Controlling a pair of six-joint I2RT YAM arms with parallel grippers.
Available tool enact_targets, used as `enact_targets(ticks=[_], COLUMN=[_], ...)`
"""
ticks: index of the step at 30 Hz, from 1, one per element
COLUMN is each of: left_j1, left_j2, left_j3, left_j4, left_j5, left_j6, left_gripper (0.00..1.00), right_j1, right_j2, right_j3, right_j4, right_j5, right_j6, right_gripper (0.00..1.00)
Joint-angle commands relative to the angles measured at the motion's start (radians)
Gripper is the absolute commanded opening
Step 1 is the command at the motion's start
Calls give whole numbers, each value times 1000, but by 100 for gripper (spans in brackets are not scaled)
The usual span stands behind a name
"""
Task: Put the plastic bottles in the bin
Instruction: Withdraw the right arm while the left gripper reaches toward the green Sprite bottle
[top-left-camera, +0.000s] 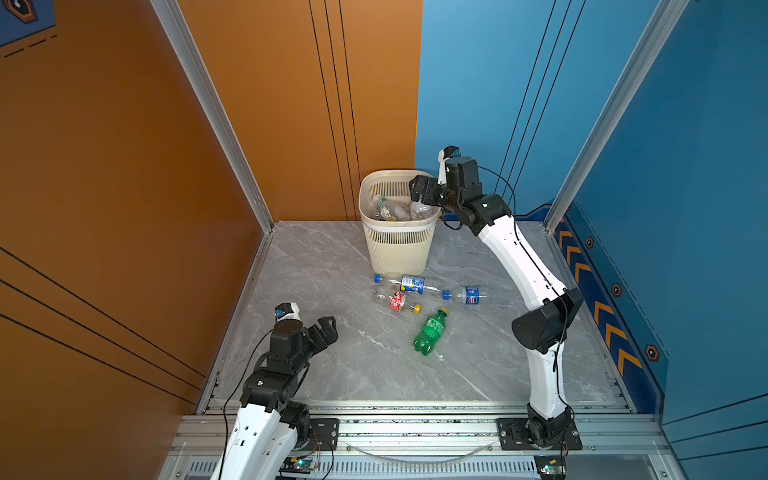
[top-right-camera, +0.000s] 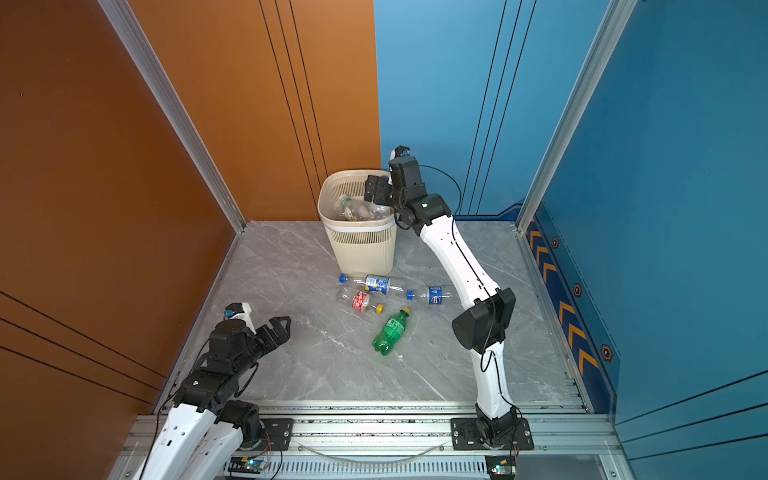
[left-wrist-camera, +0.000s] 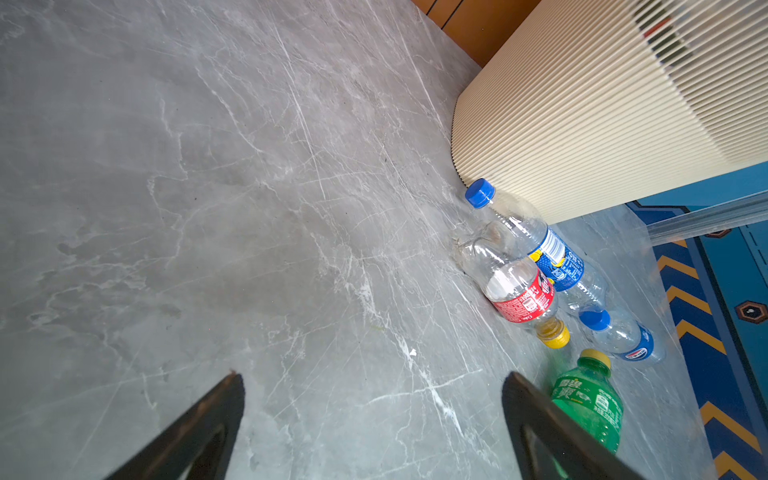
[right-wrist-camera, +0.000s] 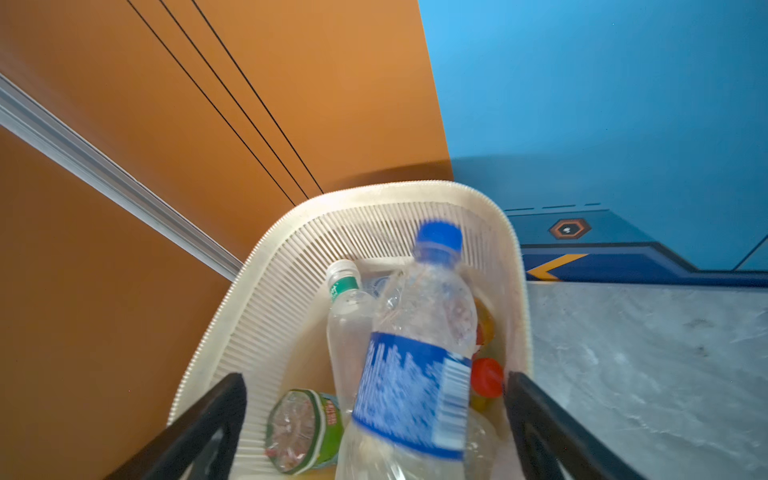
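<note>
Over the bin, a bottle loose between parted fingers

Inside the bin (top-left-camera: 399, 243) clear bottles are piled. In the right wrist view a white-capped bottle (right-wrist-camera: 347, 316) leans against the slatted wall, a green-labelled bottle (right-wrist-camera: 305, 430) shows its base, and a red cap (right-wrist-camera: 486, 376) peeks from beneath. Above that pile a blue-labelled bottle (right-wrist-camera: 411, 386) is blurred, cap toward the bin's far wall, with a gap to each finger; I judge it to be dropping in. The right end effector (top-left-camera: 417, 189) sits over the bin's rim on the blue-wall side, jaws wide apart and gripping nothing. It looks placed there so that whatever it lets go lands inside the bin, not on the counter (top-left-camera: 316, 291).

Just in front of the bin four bottles lie on their sides. A blue-and-yellow bottle (top-left-camera: 411, 284) is nearest the base, and a red-labelled bottle (top-left-camera: 397, 301) appears to touch it. A blue-capped bottle (top-left-camera: 469, 296) lies beside them and a green bottle (top-left-camera: 432, 330) farther out. The left end effector (top-left-camera: 322, 332), well apart from the bin at the counter's near side, is open and empty, seemingly kept clear of the other arm.
</note>
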Motion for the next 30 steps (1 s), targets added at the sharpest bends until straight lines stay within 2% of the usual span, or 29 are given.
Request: enact_targets(ticks=[1, 4, 6, 9, 12, 15, 18, 22, 27, 30], left_j1=[11, 10, 9, 10, 6, 3, -9, -46, -135, -222], left_j2=[7, 28, 44, 68, 96, 127, 151, 161, 185, 232], left_j3=[-6, -5, -3, 0, 5, 11, 13, 18, 38, 73], left_j4=[7, 37, 60, 96, 117, 132, 142, 148, 151, 150], left_j5=[19, 41, 56, 79, 101, 123, 136, 125, 78, 34], left_j6=[-8, -9, -11, -10, -3, 0, 1, 1, 12, 35], left_gripper=[98, 98, 98, 98, 98, 98, 98, 98, 99, 99], right_j1=[-10, -4, 13, 52, 70, 71, 65, 63, 53, 48], right_j2=[-69, -172, -301, -554, -797, -952, -1019, -1049, -1043, -1047], right_j3=[39, -8, -149, -522, -933, -1210, -1324, -1356, -1364, -1385], right_j4=[-61, -82, -41, 115, 266, 315, 265, 229, 200, 203], right_j5=[-12, 0, 22, 86, 123, 151, 171, 196, 206, 205], right_j6=[-28, -39, -50, -45, 26, 109, 163, 181, 199, 215], right_gripper=[99, 99, 99, 99, 99, 99, 99, 100, 100, 100])
